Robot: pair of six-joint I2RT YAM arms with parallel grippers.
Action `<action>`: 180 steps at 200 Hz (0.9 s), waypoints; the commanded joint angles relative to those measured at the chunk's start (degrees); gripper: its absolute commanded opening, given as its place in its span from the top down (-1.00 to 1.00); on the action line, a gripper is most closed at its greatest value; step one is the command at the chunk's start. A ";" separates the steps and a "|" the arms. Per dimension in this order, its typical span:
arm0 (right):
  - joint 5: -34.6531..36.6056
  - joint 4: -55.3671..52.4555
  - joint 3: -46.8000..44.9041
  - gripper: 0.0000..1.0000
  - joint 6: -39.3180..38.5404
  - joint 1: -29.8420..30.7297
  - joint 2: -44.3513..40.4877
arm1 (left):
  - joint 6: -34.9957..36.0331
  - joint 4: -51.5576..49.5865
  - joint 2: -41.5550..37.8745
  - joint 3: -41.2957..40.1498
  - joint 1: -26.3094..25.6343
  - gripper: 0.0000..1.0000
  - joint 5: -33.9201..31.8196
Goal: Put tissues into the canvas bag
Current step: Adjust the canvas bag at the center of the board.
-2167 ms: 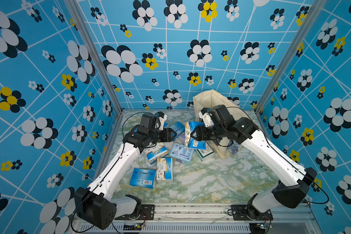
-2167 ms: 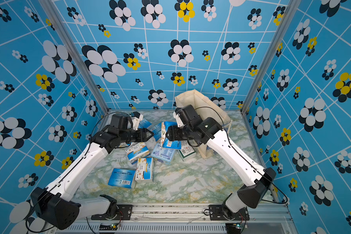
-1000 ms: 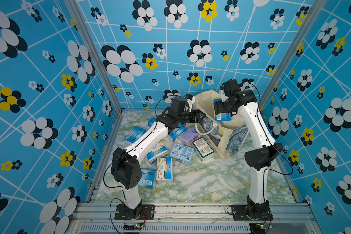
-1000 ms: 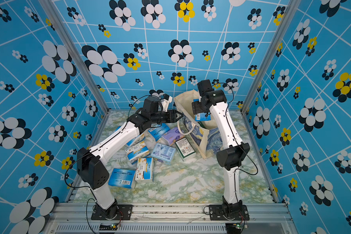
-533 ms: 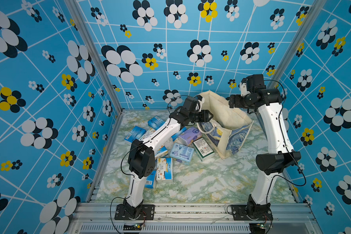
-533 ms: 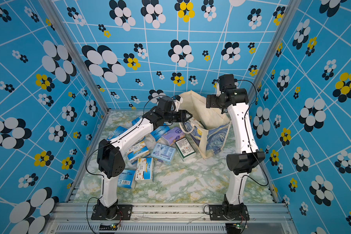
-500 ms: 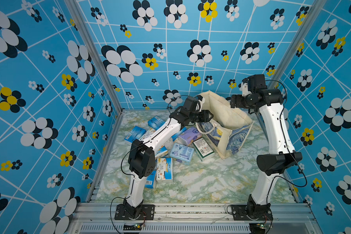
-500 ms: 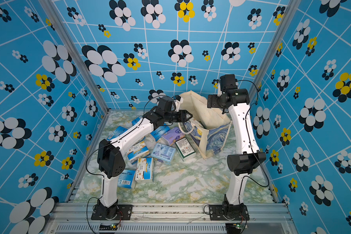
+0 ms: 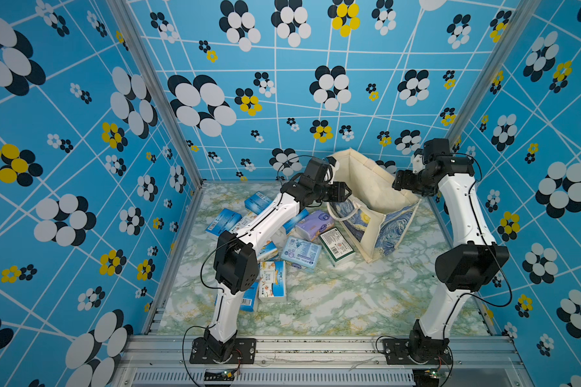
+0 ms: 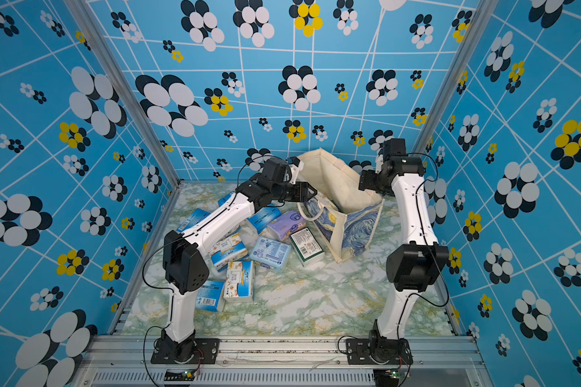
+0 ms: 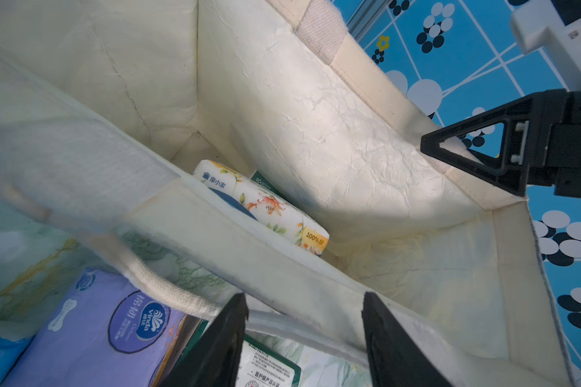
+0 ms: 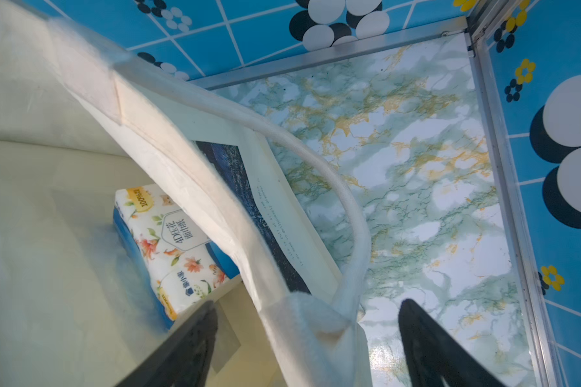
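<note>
The left tool (image 11: pixel 304 296) and right tool (image 12: pixel 308 302), jaws apart, flank the canvas bag (image 9: pixel 383 228); the tissues (image 9: pixel 301 251) look light, squashy, slick, best pinched across the middle

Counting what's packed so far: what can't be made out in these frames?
- Bag contents: wrist views show one floral pack in the canvas bag; its walls hide the rest.
- Green pack: left wrist view, only a corner shows behind the floral pack.
- Packs under the left arm: covered in both top views.

canvas bag (image 9: pixel 366 182) mouth open; tissues (image 9: pixel 301 251) crowd floor beside
</note>
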 commanded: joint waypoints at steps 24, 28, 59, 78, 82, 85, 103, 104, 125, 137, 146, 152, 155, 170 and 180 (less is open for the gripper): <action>-7.01 3.82 -4.90 -0.09 1.86 -0.14 -2.97 | 2.18 -4.20 3.89 5.07 -0.04 0.01 0.55; -7.29 4.30 -5.69 0.01 2.14 -0.16 -3.48 | 2.39 -4.57 4.16 5.69 -0.01 0.08 0.73; -7.26 8.71 -14.00 0.82 5.42 -0.16 -10.26 | 3.68 -7.23 5.98 9.57 0.34 0.56 1.81; -7.14 11.64 -20.95 0.90 7.76 -0.12 -16.30 | 4.67 -8.70 6.97 12.67 0.84 0.68 1.97; -6.74 12.25 -22.53 0.90 8.26 -0.05 -17.72 | 4.82 -9.28 7.24 13.52 0.95 0.72 2.05; -6.50 12.66 -23.68 0.90 8.71 -0.07 -18.49 | 5.02 -9.64 7.48 14.22 1.04 0.75 2.00; -4.99 14.83 -30.21 0.90 10.52 0.04 -24.81 | 5.76 -11.89 8.95 18.51 1.64 0.85 2.35; -4.94 14.90 -30.30 0.90 10.53 0.00 -25.11 | 5.83 -12.06 8.97 18.71 1.65 0.85 2.39; -2.80 15.06 -36.38 0.89 11.25 0.03 -29.58 | 6.08 -13.76 9.66 20.95 1.93 0.86 3.09; -1.77 14.58 -37.55 0.86 11.04 0.02 -30.72 | 6.06 -14.64 9.43 20.81 1.93 0.85 3.84; -1.60 14.06 -37.69 0.82 10.65 0.01 -30.93 | 6.02 -15.60 9.03 20.59 1.85 0.82 4.43; -1.47 13.79 -37.59 0.76 10.40 0.04 -30.93 | 6.11 -16.15 8.79 20.29 1.76 0.78 4.72; -1.40 13.67 -37.53 0.73 10.26 0.00 -30.91 | 6.19 -16.56 8.62 20.11 1.73 0.75 4.79; -1.30 13.55 -36.88 0.56 9.86 0.03 -30.97 | 7.08 -18.11 7.05 18.31 1.40 0.55 4.60; -1.06 13.81 -36.32 0.36 9.60 0.00 -31.28 | 7.85 -18.71 5.52 16.57 1.32 0.41 4.06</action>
